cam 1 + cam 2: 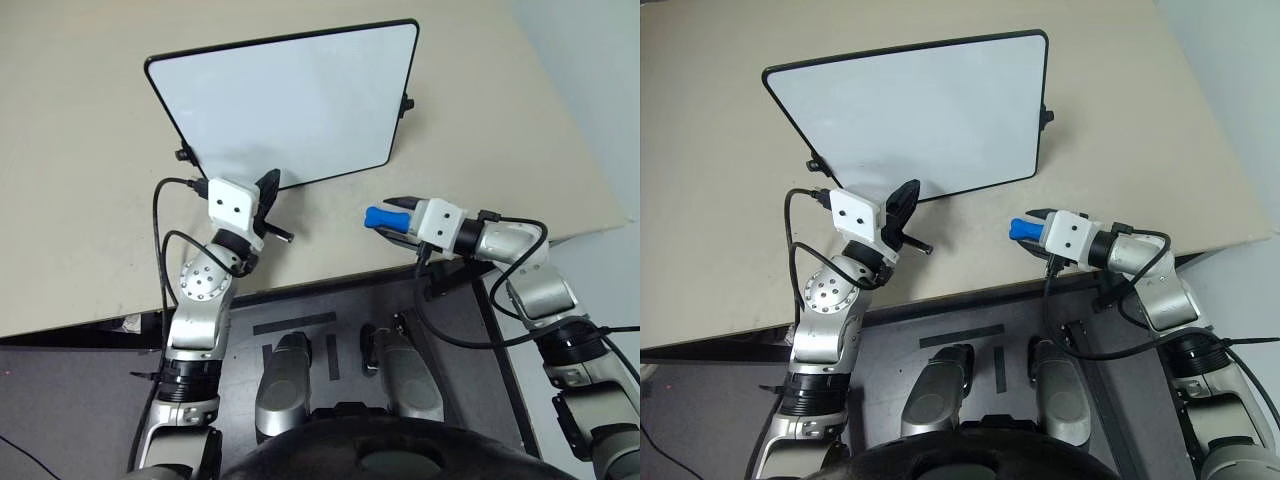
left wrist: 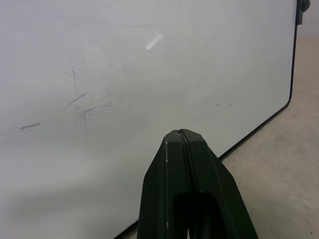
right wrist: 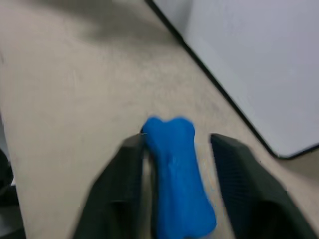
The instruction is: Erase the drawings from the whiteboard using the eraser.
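The whiteboard (image 1: pixel 290 100) lies on the beige table, black-framed and white. The drawings are out of view; in the left wrist view its face (image 2: pixel 149 74) carries faint grey streaks. My left gripper (image 1: pixel 272 180) is shut with nothing in it, its tip (image 2: pixel 180 133) over the board's near edge. To the right of the board, low over the table, my right gripper (image 1: pixel 392 218) is open. The blue bone-shaped eraser (image 3: pixel 177 174) lies between its fingers, against one finger (image 3: pixel 127 164) and apart from the other. The eraser (image 1: pixel 380 216) sticks out past the fingertips toward the board.
The table (image 1: pixel 80 200) reaches well past the board to the left and far side. Its near edge (image 1: pixel 330 278) runs just below both grippers, and its right edge (image 1: pixel 590 170) slants past my right arm. A small black knob (image 1: pixel 406 104) sticks out of the board's right side.
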Action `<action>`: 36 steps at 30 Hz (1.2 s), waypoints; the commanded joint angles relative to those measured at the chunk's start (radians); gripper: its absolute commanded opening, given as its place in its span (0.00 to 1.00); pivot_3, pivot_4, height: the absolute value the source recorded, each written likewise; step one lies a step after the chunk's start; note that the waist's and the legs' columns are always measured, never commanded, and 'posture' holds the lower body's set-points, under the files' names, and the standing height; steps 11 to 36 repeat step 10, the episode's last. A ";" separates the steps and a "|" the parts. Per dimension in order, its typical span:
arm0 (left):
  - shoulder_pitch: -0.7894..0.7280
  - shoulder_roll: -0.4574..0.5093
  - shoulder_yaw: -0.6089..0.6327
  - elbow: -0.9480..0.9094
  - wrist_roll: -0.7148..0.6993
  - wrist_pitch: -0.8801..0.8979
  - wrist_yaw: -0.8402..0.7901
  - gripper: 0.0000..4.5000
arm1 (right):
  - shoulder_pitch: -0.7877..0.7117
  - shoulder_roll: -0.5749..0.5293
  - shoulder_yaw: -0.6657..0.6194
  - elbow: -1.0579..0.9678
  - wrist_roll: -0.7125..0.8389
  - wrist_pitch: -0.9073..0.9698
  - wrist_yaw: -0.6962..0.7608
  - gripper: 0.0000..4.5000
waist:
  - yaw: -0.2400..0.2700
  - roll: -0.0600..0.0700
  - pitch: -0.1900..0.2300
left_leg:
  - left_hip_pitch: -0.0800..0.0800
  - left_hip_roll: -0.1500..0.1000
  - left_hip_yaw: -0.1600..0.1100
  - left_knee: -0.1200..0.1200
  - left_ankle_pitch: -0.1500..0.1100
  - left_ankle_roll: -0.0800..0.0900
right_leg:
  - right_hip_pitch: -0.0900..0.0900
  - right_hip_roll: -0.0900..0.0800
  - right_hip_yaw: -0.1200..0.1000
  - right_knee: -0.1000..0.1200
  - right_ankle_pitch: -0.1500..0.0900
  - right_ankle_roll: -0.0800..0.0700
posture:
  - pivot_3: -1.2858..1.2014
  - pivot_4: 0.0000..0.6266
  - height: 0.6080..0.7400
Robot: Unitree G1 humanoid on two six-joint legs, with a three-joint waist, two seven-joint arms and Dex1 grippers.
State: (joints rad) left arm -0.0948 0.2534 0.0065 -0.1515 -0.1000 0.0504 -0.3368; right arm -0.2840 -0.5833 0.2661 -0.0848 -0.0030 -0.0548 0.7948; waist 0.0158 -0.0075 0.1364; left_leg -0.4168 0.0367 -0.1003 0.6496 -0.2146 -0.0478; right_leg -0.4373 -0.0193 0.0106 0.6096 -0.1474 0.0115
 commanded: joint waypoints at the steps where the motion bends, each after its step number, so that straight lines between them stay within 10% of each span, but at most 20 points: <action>1: -0.011 0.003 0.001 -0.015 -0.005 -0.005 -0.006 0.00 | -0.006 0.011 -0.035 -0.045 -0.014 -0.039 -0.035 0.83 | 0.001 0.000 0.000 | 0.000 0.000 0.000 0.000 0.000 0.000 | 0.000 0.000 0.000 0.000 0.000 0.000 | 0.52 0.24 1.00; 36: -0.029 0.035 0.010 -0.016 -0.016 0.015 -0.035 0.00 | -0.010 0.078 -0.060 -0.068 -0.007 -0.014 -0.102 0.83 | 0.001 0.000 0.000 | 0.000 0.000 0.000 0.000 -0.001 0.000 | 0.000 0.000 0.000 0.000 0.004 -0.007 | 0.52 0.24 1.00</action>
